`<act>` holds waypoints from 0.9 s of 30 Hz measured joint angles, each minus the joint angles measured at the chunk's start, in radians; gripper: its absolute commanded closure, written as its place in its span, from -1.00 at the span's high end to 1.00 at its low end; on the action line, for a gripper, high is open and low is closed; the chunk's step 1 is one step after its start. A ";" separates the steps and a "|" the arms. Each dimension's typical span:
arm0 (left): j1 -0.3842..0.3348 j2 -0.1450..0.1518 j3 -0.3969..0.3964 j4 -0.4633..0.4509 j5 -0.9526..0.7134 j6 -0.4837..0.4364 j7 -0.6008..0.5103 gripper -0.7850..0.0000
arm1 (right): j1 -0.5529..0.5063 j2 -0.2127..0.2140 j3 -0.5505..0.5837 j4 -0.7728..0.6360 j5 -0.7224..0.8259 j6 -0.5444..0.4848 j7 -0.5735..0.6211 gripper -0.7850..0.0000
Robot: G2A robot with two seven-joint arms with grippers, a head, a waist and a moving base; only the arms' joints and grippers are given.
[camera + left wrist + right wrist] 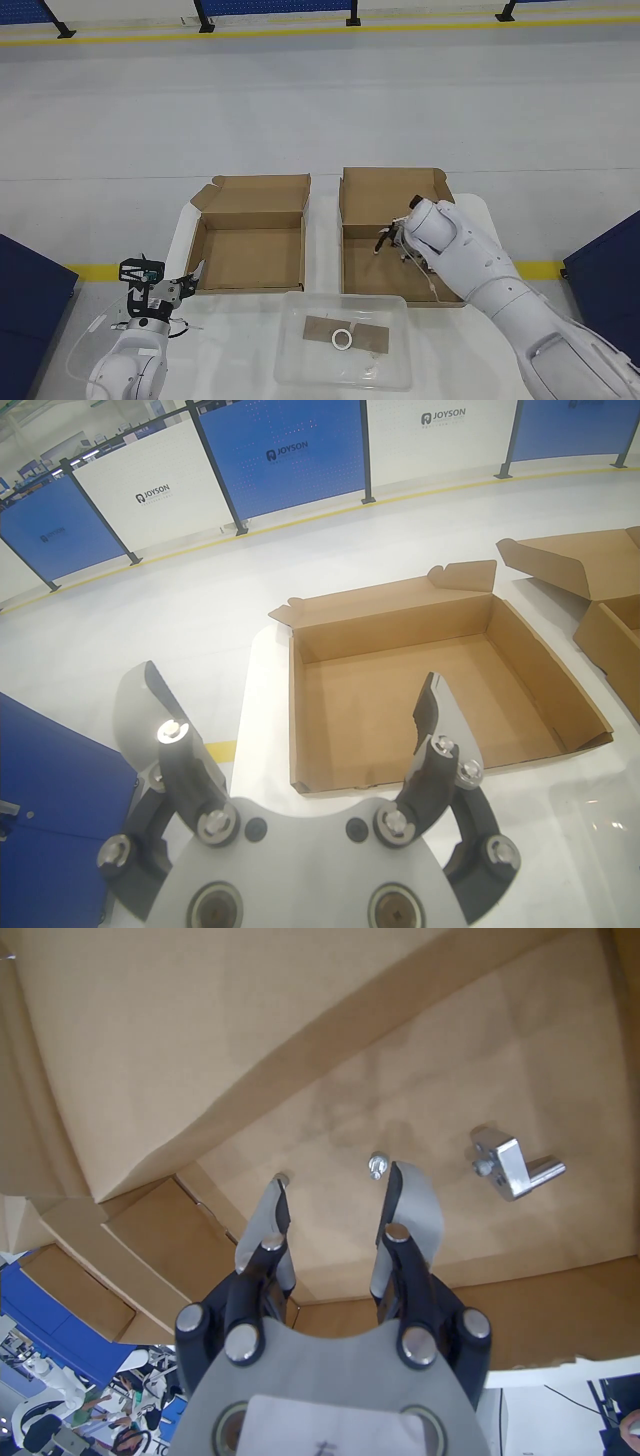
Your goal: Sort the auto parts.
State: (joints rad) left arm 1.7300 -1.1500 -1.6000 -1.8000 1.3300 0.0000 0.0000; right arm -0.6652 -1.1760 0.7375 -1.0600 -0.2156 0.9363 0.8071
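Silver L-shaped metal bracket (515, 1168) and small silver bolt (376, 1165) lie in the brown cardboard box (370, 278) right of centre in the top view, where the right arm (470, 260) covers them. We see the right jaws released beside the bolt, one tip half hiding another small part (283, 1176). Left jaws gape empty at lower left, at the edge of the white worktop (235, 335); grey floor (300, 100) beyond.

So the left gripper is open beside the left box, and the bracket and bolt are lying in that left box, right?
Wrong box. The bracket and bolt lie on the floor of the right box, below the open right gripper, as the right wrist view shows. The left gripper is indeed open beside the left box.
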 measured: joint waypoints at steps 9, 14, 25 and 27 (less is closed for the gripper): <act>0.000 0.000 0.000 0.000 0.000 0.000 0.000 1.00 | -0.194 0.113 0.215 -0.380 -0.028 -0.015 0.090 1.00; 0.000 0.000 0.000 0.000 0.000 0.000 0.000 1.00 | -0.342 0.173 0.413 -0.559 0.040 -0.158 0.197 1.00; 0.000 0.000 0.000 0.000 0.000 0.000 0.000 1.00 | -0.623 0.236 0.807 -0.683 0.333 -0.543 0.424 1.00; 0.000 0.000 0.000 0.000 0.000 0.000 0.000 1.00 | -0.647 0.240 0.835 -0.680 0.370 -0.584 0.451 1.00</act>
State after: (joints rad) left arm 1.7300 -1.1500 -1.6000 -1.8000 1.3300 0.0000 0.0000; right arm -1.3125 -0.9361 1.5730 -1.7399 0.1541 0.3522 1.2578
